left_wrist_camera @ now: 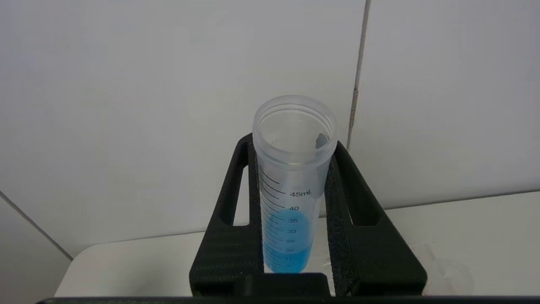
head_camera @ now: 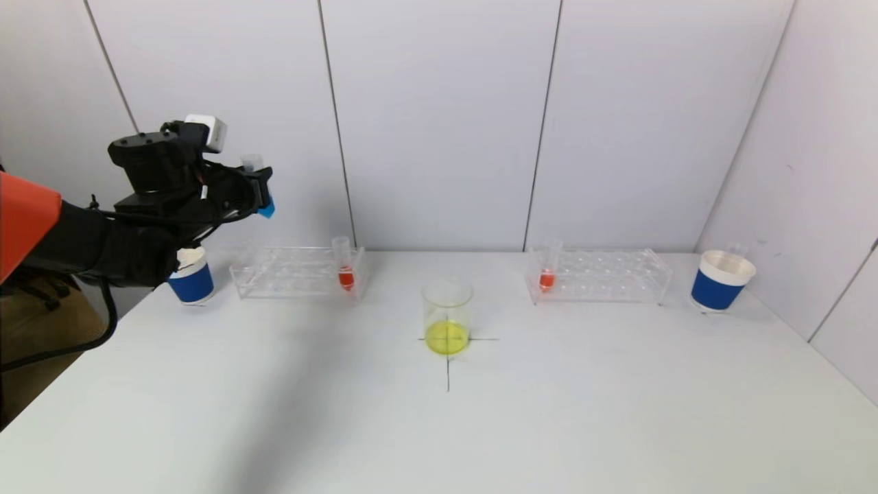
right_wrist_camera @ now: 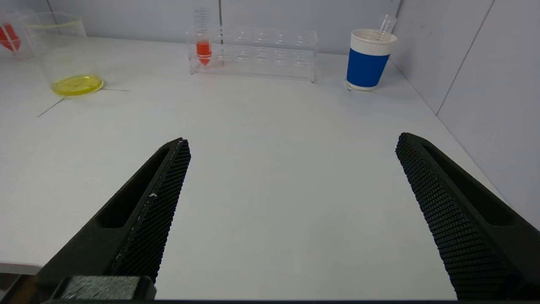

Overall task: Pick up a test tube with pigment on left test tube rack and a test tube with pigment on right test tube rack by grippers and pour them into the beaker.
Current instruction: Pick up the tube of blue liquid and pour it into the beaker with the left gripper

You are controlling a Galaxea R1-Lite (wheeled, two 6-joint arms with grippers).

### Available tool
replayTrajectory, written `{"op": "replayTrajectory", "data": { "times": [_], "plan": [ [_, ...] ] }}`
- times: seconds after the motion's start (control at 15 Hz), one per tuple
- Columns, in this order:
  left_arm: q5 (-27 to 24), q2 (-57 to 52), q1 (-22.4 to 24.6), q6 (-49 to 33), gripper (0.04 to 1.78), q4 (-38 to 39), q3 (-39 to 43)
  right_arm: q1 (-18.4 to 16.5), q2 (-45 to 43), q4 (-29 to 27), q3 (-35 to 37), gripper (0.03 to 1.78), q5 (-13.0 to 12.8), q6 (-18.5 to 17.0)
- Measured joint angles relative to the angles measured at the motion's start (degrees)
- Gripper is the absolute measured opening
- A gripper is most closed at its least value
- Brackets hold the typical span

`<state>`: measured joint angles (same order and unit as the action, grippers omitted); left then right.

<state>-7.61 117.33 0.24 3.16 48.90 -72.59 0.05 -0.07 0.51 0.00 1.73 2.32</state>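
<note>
My left gripper (head_camera: 259, 189) is raised high above the table's far left, shut on a clear test tube holding blue pigment (left_wrist_camera: 289, 236), which stands upright between the fingers (left_wrist_camera: 352, 202). The left rack (head_camera: 298, 271) holds a tube with red pigment (head_camera: 346, 274). The right rack (head_camera: 598, 274) holds another red tube (head_camera: 547, 276), which also shows in the right wrist view (right_wrist_camera: 203, 48). The beaker (head_camera: 447, 317) stands at the table's middle on a black cross with yellow liquid in it. My right gripper (right_wrist_camera: 291, 160) is open and empty over the near right of the table, out of the head view.
A blue and white paper cup (head_camera: 191, 278) stands left of the left rack, below my left arm. Another such cup (head_camera: 721, 280) stands right of the right rack, near the right wall, with an empty tube in it. White wall panels close the back and right.
</note>
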Motion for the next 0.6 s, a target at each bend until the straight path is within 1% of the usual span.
{"op": "replayTrajectory", "data": {
  "times": [0.6],
  "plan": [
    [-0.05, -4.63, -6.91, 0.43, 0.44, -10.01, -5.79, 0.02, 0.0, 0.0, 0.0, 1.77, 0.0, 0.02]
  ]
}}
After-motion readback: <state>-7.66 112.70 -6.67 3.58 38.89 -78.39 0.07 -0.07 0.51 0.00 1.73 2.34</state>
